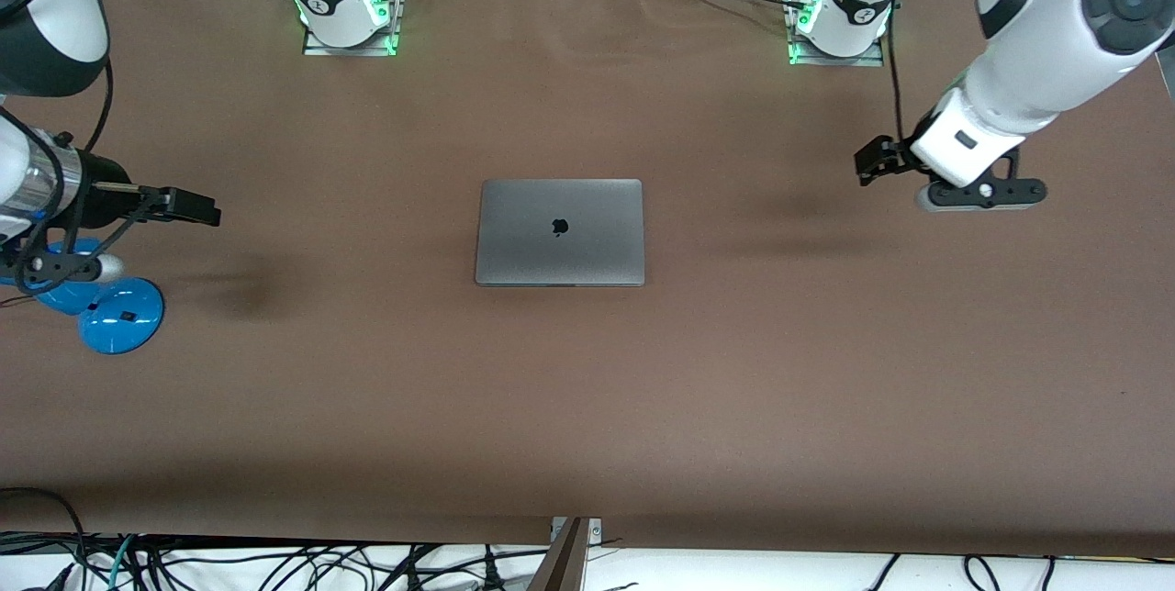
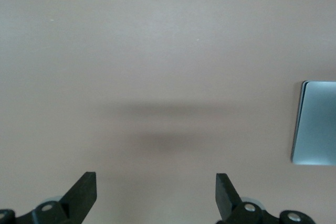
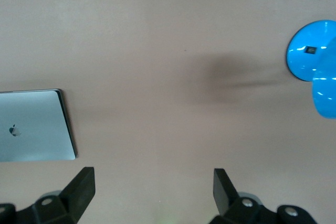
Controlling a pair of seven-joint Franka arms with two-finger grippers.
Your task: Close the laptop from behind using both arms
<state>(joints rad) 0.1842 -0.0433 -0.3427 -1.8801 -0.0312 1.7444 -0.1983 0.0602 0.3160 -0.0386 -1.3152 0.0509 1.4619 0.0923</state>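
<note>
At the centre of the front frame, the laptop lies flat on the brown bench with its lid fully down, the dark apple logo facing up. It sits squarely, well apart from both arms.

Over the bench at the right edge of that frame hangs the left tool, up in the air above bare surface toward the left arm's end. Its wrist picture shows the two black fingers spread wide apart with nothing between them, and one edge of the laptop at the frame's right side.

At the left edge of the front frame, the right tool hangs over the bench close to a blue lamp. Its fingers also stand wide apart and empty in its wrist picture, where the laptop shows at middle left and the blue lamp at upper right.
</note>
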